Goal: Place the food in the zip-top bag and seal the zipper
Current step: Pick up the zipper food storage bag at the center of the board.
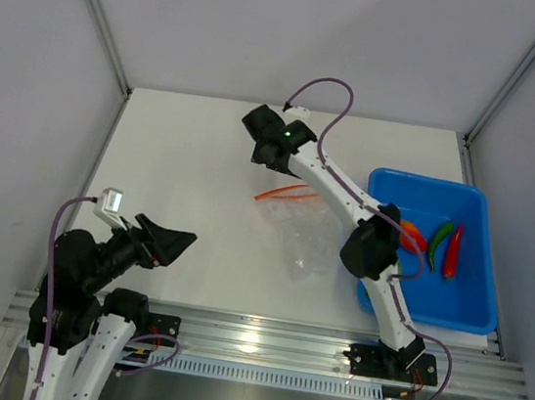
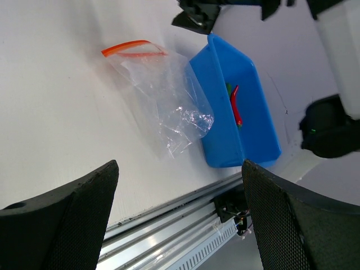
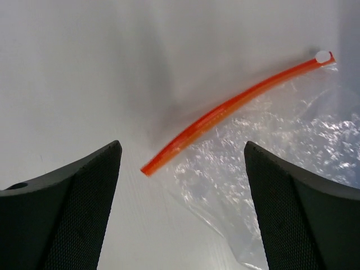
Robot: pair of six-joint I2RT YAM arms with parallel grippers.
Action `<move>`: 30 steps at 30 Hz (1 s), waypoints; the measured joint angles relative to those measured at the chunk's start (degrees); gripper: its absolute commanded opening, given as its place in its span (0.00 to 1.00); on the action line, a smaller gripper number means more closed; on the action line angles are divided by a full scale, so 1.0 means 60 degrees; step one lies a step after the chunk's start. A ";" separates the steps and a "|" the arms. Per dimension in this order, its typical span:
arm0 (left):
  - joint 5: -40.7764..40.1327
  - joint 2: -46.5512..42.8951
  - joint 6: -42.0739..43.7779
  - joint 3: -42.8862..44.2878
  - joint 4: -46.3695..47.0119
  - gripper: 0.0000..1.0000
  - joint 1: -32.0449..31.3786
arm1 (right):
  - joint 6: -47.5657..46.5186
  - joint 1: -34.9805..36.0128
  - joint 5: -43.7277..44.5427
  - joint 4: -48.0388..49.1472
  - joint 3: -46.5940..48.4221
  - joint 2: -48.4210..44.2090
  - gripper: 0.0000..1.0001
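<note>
Where the right gripper [image 3: 181,145] hangs: above the zipper [image 3: 225,107], mesh-textured black fingers [image 3: 67,214] spread, empty.
Zipper: thin orange-red strip, bowed, on the white table [image 1: 183,169].
Zip-top bag [image 1: 302,239]: clear crinkled film, mid-table.
Food [image 1: 452,252]: glossy slim red and green peppers in the blue tray [image 1: 449,319], right edge.
Left gripper [image 2: 179,163]: spread, empty, near-left corner.

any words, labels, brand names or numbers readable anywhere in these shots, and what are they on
No readable text in any view.
Clear crinkly zip-top bag: no print.
Orange-red zipper strip: plain.
Blue rectangular plastic tray: no label.
Robot arms: only a green light, no lettering visible.
</note>
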 measured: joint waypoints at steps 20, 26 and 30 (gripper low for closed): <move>-0.0069 -0.0073 0.0262 -0.0277 -0.0127 0.91 0.0000 | 0.0936 -0.0441 0.0929 -0.2142 0.1137 0.2248 0.93; -0.0069 -0.0069 0.0321 -0.0353 -0.0124 0.91 0.0000 | 0.0750 -0.0423 0.0929 -0.2149 0.1045 0.2499 0.93; -0.0069 -0.0069 0.0324 -0.0353 -0.0127 0.91 0.0000 | 0.0688 -0.0430 0.0925 -0.2142 0.0918 0.2685 0.91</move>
